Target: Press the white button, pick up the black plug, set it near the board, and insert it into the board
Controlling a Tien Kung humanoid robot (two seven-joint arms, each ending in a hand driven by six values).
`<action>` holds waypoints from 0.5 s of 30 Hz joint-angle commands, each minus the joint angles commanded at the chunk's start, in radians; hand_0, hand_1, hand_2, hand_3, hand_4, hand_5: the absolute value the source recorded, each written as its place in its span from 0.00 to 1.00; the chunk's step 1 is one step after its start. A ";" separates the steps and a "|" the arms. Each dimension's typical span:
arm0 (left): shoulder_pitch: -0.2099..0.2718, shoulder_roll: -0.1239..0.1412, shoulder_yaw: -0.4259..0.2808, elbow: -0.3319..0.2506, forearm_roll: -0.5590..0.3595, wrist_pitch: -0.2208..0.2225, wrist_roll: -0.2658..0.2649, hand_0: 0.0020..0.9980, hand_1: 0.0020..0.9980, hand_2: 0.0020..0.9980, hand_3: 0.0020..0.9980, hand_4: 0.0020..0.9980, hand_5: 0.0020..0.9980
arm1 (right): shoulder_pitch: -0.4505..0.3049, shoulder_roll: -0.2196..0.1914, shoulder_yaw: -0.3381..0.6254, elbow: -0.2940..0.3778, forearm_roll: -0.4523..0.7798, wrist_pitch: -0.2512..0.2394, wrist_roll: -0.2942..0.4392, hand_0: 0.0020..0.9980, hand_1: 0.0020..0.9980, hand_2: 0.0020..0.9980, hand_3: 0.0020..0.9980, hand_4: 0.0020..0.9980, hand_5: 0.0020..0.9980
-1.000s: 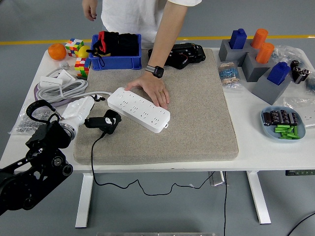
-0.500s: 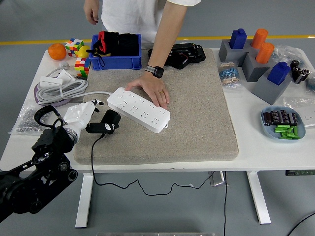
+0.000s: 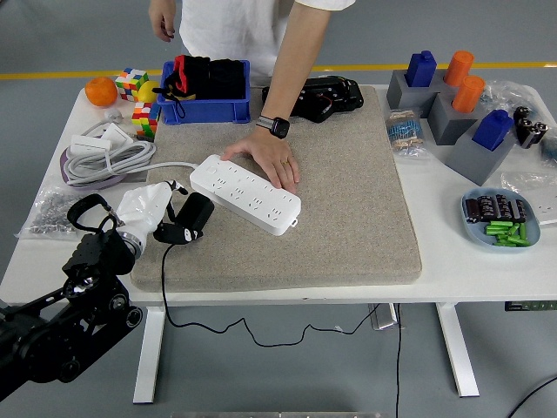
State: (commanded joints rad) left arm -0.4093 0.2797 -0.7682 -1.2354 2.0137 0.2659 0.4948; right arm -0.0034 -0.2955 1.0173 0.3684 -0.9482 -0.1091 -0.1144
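Observation:
A white power strip (image 3: 244, 192) lies at an angle on the left part of the grey mat (image 3: 348, 200). A person's hand (image 3: 273, 160) with a watch on its wrist rests flat on the strip's far edge. Just left of the strip's near end is the black plug (image 3: 191, 217), tilted, with its black cord trailing down over the table's front edge. My left hand (image 3: 150, 212), white with dark fingertips, comes in from the lower left and is shut on the plug's left side. Where the white button sits on the strip I cannot tell.
A coiled white cable (image 3: 103, 154) lies at the left. Along the back are an orange (image 3: 101, 91), colour cubes (image 3: 137, 89), a blue bin (image 3: 205, 104) and a black device (image 3: 317, 96). Grey blocks (image 3: 452, 117) and a blue dish of batteries (image 3: 501, 219) stand at the right.
My left arm has slid down and to the right, and the hand has turned, tilting the black plug more upright beside the strip. The person's hand has stayed on the strip.

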 joint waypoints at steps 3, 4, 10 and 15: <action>-0.001 -0.002 0.005 -0.001 0.000 0.031 -0.019 0.10 0.23 0.32 0.58 0.70 0.00 | 0.000 0.001 0.000 -0.001 0.000 0.000 0.000 0.57 0.53 0.55 0.54 0.65 0.38; -0.001 -0.003 0.006 -0.001 -0.002 0.035 -0.022 0.10 0.23 0.32 0.58 0.70 0.00 | 0.000 0.001 0.001 -0.001 0.000 0.000 0.000 0.57 0.53 0.55 0.54 0.65 0.38; 0.004 -0.002 0.017 -0.016 -0.028 0.063 -0.044 0.09 0.22 0.29 0.57 0.67 0.00 | 0.000 0.000 0.001 0.000 -0.001 -0.001 0.001 0.57 0.53 0.55 0.54 0.65 0.38; 0.009 -0.001 -0.001 -0.057 -0.030 0.084 -0.052 0.09 0.21 0.28 0.57 0.64 0.00 | 0.000 0.002 0.001 0.000 0.000 -0.001 0.002 0.57 0.53 0.55 0.54 0.65 0.38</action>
State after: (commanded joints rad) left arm -0.4002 0.2784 -0.7694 -1.2921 1.9842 0.3503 0.4426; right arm -0.0037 -0.2940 1.0185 0.3679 -0.9486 -0.1101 -0.1128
